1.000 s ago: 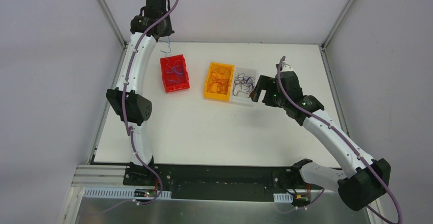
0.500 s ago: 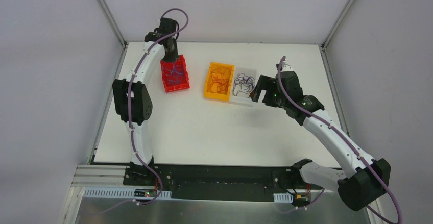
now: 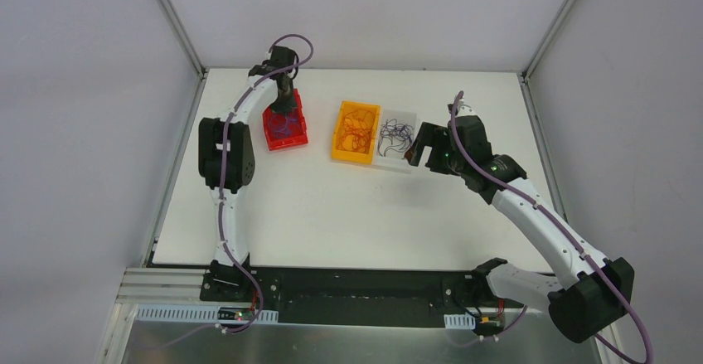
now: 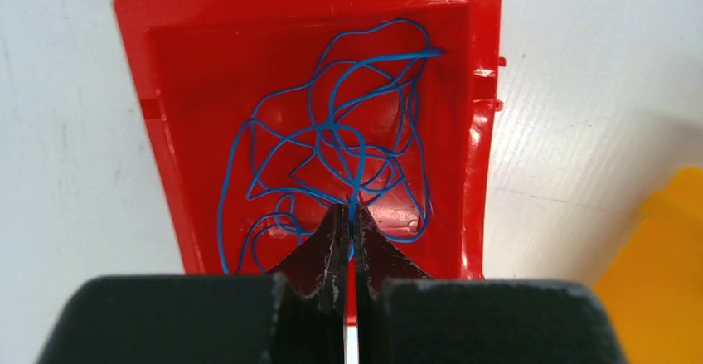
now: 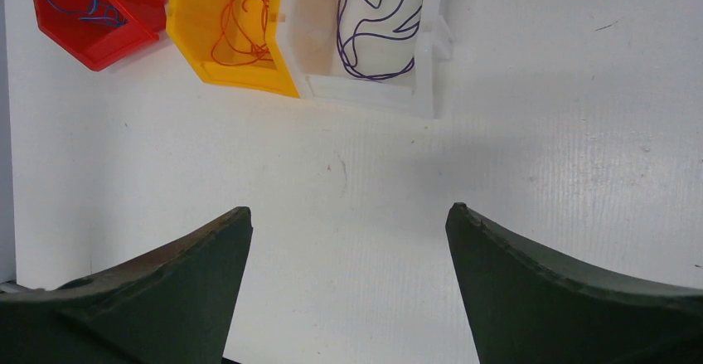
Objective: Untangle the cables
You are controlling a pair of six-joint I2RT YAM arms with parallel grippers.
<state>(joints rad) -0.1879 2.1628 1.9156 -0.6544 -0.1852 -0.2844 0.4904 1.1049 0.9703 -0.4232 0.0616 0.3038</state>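
Trailing into the red bin (image 4: 162,132) ahead, a blue cable (image 4: 356,194) is pinched in the closed left tool (image 4: 348,215); the right tool (image 5: 348,209) is held wide, empty. Snagged loops could be dragged out on lifting.

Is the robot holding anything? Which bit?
The left gripper pinches a strand of the blue cable between its fingertips, low in the red bin. The right gripper is open and holds nothing.

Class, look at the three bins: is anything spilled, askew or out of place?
Nothing is spilled. Only the red bin stands apart and slightly turned; the yellow bin and white bin sit side by side.
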